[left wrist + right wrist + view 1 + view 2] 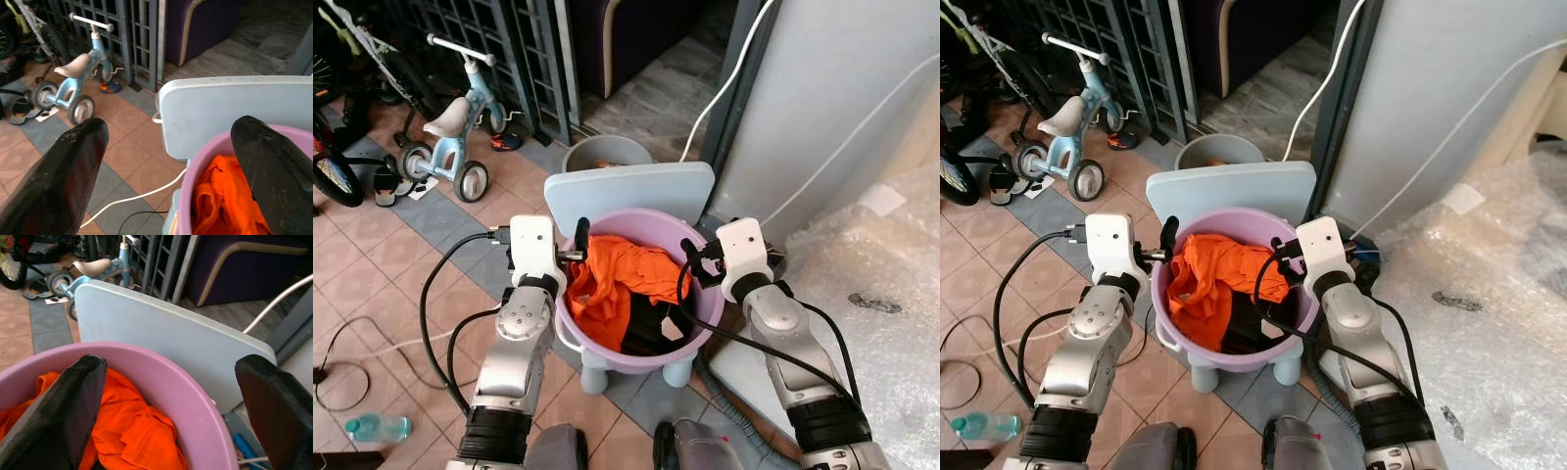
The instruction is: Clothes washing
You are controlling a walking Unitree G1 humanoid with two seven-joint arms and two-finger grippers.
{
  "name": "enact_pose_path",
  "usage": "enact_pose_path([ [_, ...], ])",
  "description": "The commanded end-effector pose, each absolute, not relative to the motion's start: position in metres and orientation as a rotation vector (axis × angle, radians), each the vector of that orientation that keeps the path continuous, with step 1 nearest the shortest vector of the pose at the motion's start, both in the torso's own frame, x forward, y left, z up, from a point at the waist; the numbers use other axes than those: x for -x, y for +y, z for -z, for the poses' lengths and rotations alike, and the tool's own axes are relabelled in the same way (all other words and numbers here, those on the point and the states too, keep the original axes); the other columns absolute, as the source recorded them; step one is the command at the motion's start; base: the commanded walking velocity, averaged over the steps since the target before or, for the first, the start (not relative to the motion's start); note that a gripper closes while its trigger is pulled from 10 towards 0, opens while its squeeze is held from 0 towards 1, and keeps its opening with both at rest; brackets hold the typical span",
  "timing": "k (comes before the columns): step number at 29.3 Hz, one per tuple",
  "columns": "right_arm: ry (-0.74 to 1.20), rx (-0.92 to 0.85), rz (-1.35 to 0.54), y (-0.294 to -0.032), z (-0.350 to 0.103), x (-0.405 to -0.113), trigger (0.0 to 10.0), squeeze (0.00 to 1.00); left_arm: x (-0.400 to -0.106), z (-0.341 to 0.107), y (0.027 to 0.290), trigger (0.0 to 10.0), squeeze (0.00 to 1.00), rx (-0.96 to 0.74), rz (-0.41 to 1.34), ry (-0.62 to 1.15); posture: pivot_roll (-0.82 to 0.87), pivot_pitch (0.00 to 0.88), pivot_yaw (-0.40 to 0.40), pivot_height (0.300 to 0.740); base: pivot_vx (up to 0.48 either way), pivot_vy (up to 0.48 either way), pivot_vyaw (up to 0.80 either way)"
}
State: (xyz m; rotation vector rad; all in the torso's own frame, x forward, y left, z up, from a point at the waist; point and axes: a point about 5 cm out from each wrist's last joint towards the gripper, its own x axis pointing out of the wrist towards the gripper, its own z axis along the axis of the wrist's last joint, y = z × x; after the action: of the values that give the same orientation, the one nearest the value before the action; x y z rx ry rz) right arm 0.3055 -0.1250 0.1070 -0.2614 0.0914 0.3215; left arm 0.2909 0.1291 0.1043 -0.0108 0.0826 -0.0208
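Note:
A purple basin stands on a pale blue plastic chair. An orange garment lies on top of a black garment inside it. My left gripper is at the basin's left rim. It is open, with one finger inside and one outside the wall. My right gripper is at the right rim, open in the same way. In the left wrist view the fingers stand wide apart over the rim. In the right wrist view the basin's rim passes between the spread fingers.
A grey bucket sits behind the chair. A child's tricycle and bicycles stand at the far left by a metal gate. A large white panel and bubble wrap lie to the right. A water bottle and cables lie on the tiled floor.

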Motion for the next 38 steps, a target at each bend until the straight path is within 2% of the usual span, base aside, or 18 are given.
enact_pose_path([
  [1,0.135,0.272,-0.322,-0.131,-0.098,-0.304,10.0,0.0,-0.287,-0.103,0.131,10.0,0.0,0.007,0.008,0.093,0.02,0.144,0.03,0.74,0.0,0.0,0.8],
  [6,0.152,0.268,-0.318,-0.131,-0.093,-0.304,10.0,0.0,-0.283,-0.099,0.133,10.0,0.0,0.009,0.003,0.122,0.02,0.136,0.032,0.74,0.0,0.0,0.8],
  [15,0.173,0.239,-0.312,-0.128,-0.088,-0.302,10.0,0.0,-0.287,-0.101,0.127,10.0,0.0,0.004,0.049,0.107,0.01,0.115,0.036,0.74,0.239,0.38,0.0],
  [24,0.177,0.257,-0.282,-0.13,-0.088,-0.305,10.0,0.0,-0.285,-0.096,0.128,10.0,0.0,-0.005,0.049,0.138,0.01,0.11,0.029,0.74,0.449,0.0,0.0],
  [35,0.274,0.264,-0.156,-0.145,-0.075,-0.308,10.0,0.0,-0.283,-0.092,0.123,10.0,0.0,0.015,0.085,0.165,0.02,0.111,0.029,0.74,0.0,0.0,0.0],
  [38,0.307,0.276,-0.138,-0.148,-0.071,-0.308,10.0,0.0,-0.282,-0.092,0.123,10.0,0.0,0.014,0.086,0.168,0.02,0.113,0.03,0.74,0.0,0.0,-0.71],
])
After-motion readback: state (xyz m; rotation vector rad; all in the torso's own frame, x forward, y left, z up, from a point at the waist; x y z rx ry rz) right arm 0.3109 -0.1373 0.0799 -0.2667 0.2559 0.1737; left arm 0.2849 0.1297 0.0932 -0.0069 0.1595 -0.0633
